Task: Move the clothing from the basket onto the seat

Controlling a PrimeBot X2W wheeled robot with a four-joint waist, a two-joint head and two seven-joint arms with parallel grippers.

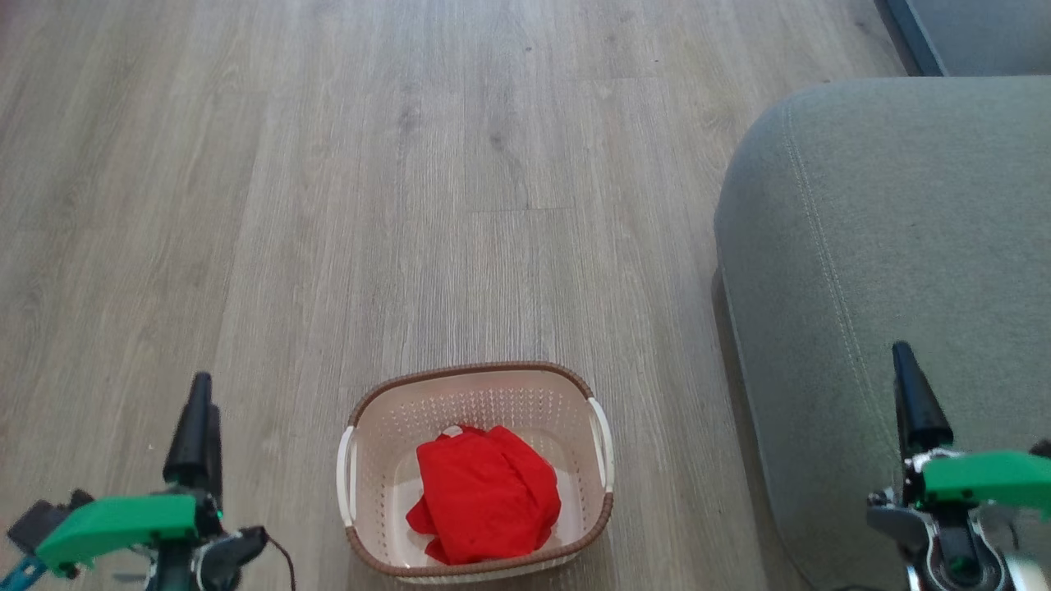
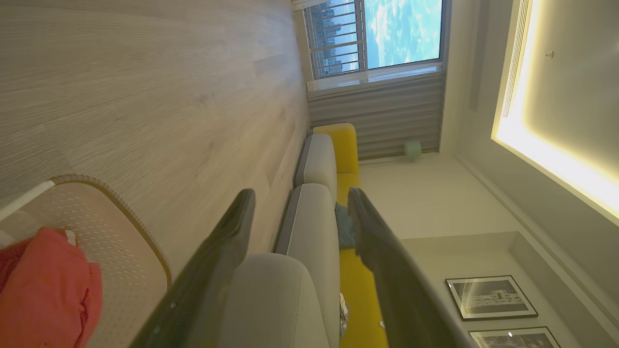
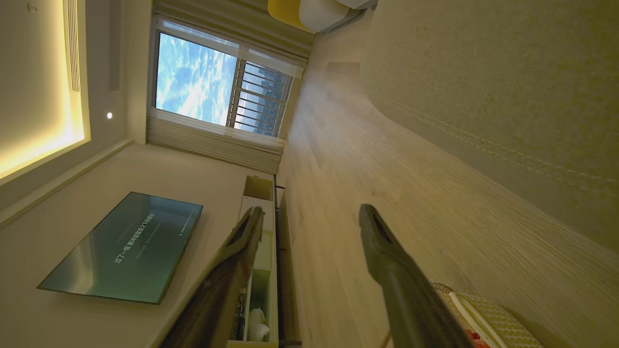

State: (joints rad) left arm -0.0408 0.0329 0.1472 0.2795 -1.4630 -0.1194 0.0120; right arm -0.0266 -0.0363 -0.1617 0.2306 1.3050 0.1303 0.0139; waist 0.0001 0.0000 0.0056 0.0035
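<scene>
Clothing (image 1: 484,492) is all in the basket (image 1: 476,373) right now, a red bundle bunched up on the bottom with a bit of white trim peeking out at the top edge. Can't tell from here if it's one piece or two. Basket sits on the wood floor (image 1: 410,205), low in the middle of the head view, between the two arms. Seat (image 1: 887,246) is off to the robot's right, near the basket but not touching it, grey-green with stitched seams running round the corner.

Left tool (image 2: 301,193) is wide, fingers spread and gripping nothing, hanging over the floor left of the basket. Its wrist view catches a corner of the basket and the red fabric at the lower left. Right tool (image 3: 312,209) is wide too, holding nothing, up over the near part of the seat. The basket's rim and a white handle show at the lower right of its wrist view.
</scene>
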